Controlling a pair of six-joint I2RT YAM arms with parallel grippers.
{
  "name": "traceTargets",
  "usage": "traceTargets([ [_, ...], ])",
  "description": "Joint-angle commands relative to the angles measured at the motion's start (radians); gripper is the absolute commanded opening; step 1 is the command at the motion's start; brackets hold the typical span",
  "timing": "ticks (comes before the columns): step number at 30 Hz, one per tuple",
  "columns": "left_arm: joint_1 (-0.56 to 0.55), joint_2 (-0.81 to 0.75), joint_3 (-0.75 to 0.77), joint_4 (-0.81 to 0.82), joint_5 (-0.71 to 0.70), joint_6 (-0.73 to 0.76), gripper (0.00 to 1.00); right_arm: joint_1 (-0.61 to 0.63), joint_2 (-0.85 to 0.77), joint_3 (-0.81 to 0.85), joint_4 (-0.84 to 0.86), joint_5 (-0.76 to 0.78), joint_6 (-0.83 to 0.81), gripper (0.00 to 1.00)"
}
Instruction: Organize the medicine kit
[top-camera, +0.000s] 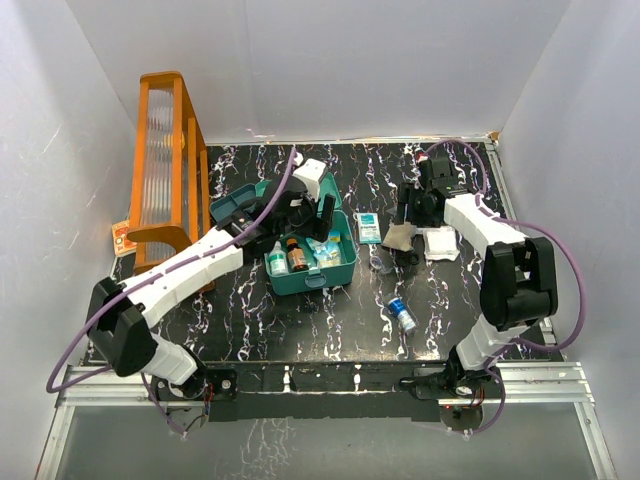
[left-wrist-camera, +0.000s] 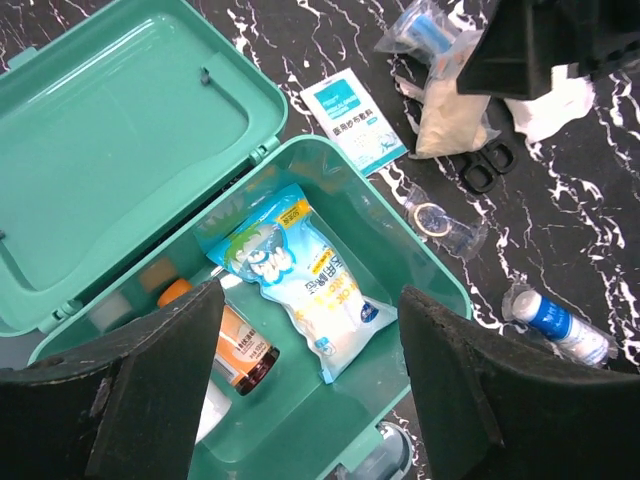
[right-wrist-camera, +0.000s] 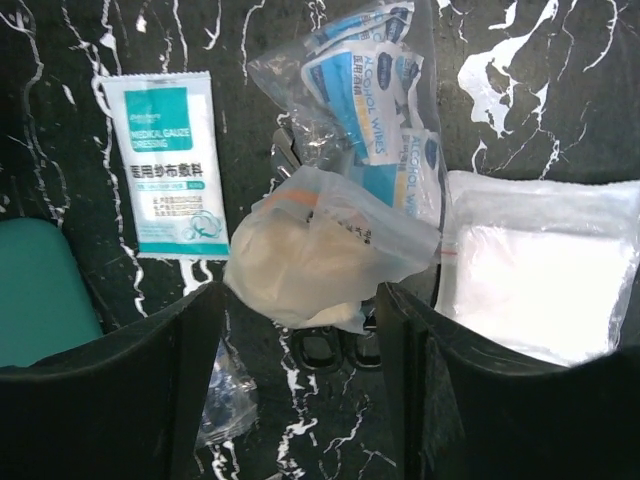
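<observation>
Kit (open) beneath left end effector

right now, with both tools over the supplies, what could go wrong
1. The right tool straddles a clear bag of beige material that lies on the black scissors and overlaps the alcohol wipes bag. Closing may pinch the wipes too or drag the scissors.
2. The blue-white pouch lies diagonally across the medicine kit under the open left tool, beside the brown bottle. More items may pile up and block the lid.
</observation>
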Motion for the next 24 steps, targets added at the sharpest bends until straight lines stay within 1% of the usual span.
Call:
traceTargets([
  [1,0.000,-0.091,-0.002,0.002,0.013,0.001,0.71,-0.043,0.038,-0.012,0.084,-0.080,-0.056,0.65],
  [2,0.000,-0.093,-0.004,-0.001,0.021,-0.001,0.72,-0.054,0.043,-0.010,0.080,-0.087,-0.037,0.68],
  [6,0.000,-0.146,-0.019,-0.009,0.034,-0.007,0.73,-0.072,0.014,-0.042,0.113,-0.100,-0.017,0.75],
  [10,0.000,-0.173,-0.050,0.031,0.041,-0.014,0.75,-0.092,0.031,-0.055,0.113,-0.203,-0.042,0.77],
  [12,0.000,-0.175,-0.054,0.039,0.045,-0.016,0.75,-0.093,0.023,-0.063,0.129,-0.249,-0.049,0.80],
  [16,-0.001,-0.180,-0.057,0.047,0.060,-0.013,0.75,-0.094,-0.005,-0.081,0.162,-0.275,-0.045,0.86],
  [18,0.000,-0.185,-0.059,0.049,0.062,-0.008,0.76,-0.098,-0.020,-0.107,0.183,-0.270,-0.047,0.87],
  [22,0.000,-0.191,-0.061,0.052,0.065,0.005,0.76,-0.112,-0.075,-0.205,0.266,-0.200,-0.101,0.84],
  [24,0.000,-0.193,-0.061,0.053,0.065,0.010,0.76,-0.136,-0.087,-0.241,0.312,-0.206,-0.110,0.84],
])
